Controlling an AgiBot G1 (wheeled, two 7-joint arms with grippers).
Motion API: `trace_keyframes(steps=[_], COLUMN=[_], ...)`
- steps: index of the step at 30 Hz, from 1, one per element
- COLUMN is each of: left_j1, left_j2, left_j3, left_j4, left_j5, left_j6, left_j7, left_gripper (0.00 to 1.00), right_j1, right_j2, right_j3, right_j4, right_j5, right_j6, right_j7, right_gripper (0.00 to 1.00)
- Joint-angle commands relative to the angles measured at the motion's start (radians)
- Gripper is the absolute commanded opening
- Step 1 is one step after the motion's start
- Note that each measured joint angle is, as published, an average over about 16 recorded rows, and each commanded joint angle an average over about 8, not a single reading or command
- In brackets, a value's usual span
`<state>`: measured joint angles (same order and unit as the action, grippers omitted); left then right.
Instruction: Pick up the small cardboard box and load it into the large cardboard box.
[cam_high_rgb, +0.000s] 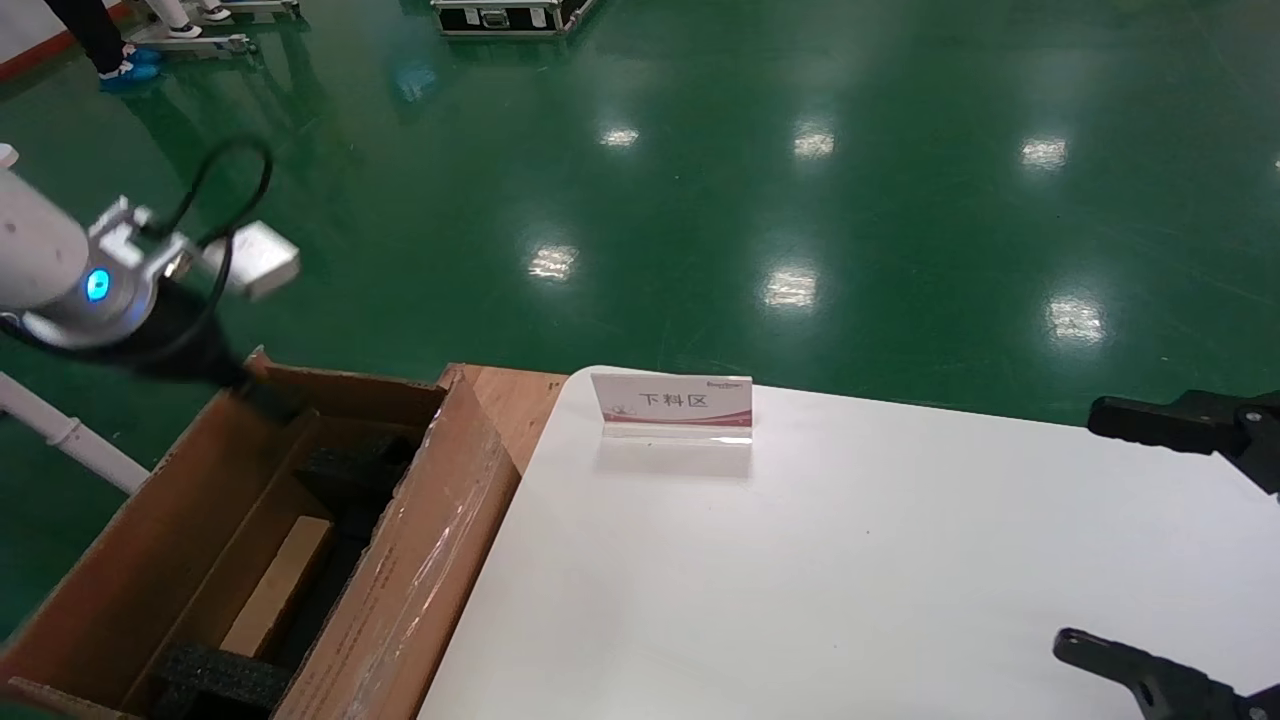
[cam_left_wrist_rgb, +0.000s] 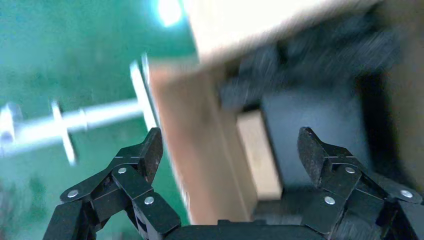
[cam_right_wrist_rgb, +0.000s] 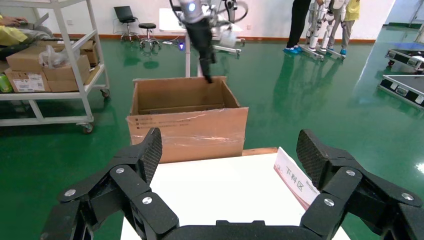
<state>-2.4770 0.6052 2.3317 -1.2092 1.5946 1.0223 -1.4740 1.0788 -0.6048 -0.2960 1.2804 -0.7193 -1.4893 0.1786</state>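
Observation:
The small cardboard box (cam_high_rgb: 280, 585) lies flat inside the large cardboard box (cam_high_rgb: 400, 590), between black foam blocks (cam_high_rgb: 215, 680). My left gripper (cam_high_rgb: 252, 388) hangs over the far end of the large box, open and holding nothing. In the left wrist view the left gripper (cam_left_wrist_rgb: 230, 145) is spread wide above the small cardboard box (cam_left_wrist_rgb: 257, 155) and the large box's wall (cam_left_wrist_rgb: 200, 150). My right gripper (cam_high_rgb: 1130, 540) stands open and empty over the table's right edge. From the right gripper (cam_right_wrist_rgb: 227, 150) the large cardboard box (cam_right_wrist_rgb: 187, 127) shows beyond the table.
A white table (cam_high_rgb: 850, 580) stands right of the large box, with a small sign stand (cam_high_rgb: 672, 402) near its far edge. A white pole (cam_high_rgb: 70, 435) runs left of the box. A shelf cart (cam_right_wrist_rgb: 55, 65) and people stand farther off on the green floor.

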Motion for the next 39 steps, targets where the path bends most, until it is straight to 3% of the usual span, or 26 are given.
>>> trace_keyframes(steps=[1,9,13,39], left_j1=[-0.044,-0.060,-0.014,0.616], left_j2=[-0.018,-0.002,0.009,0.008], left_j3=[-0.021,-0.064,-0.137,-0.988], left_j4=[-0.059,-0.142,-0.152,-0.118], left_j5=[0.006,0.002,-0.028,-0.400], left_j6=[-0.031,-0.075,-0.062,0.176], left_j7=[0.010,0.014,0.053,0.601], left_gripper=[1.00,1.00,1.00,1.00], right_j1=[0.000,0.000,0.000,0.000], right_j2=[0.000,0.000,0.000,0.000], right_j3=[0.000,0.000,0.000,0.000], right_j4=[0.000,0.000,-0.001,-0.001], right_j5=[0.000,0.000,0.000,0.000], right_j6=[0.000,0.000,0.000,0.000], right_j7=[0.000,0.000,0.000,-0.001], right_gripper=[1.00,1.00,1.00,1.00])
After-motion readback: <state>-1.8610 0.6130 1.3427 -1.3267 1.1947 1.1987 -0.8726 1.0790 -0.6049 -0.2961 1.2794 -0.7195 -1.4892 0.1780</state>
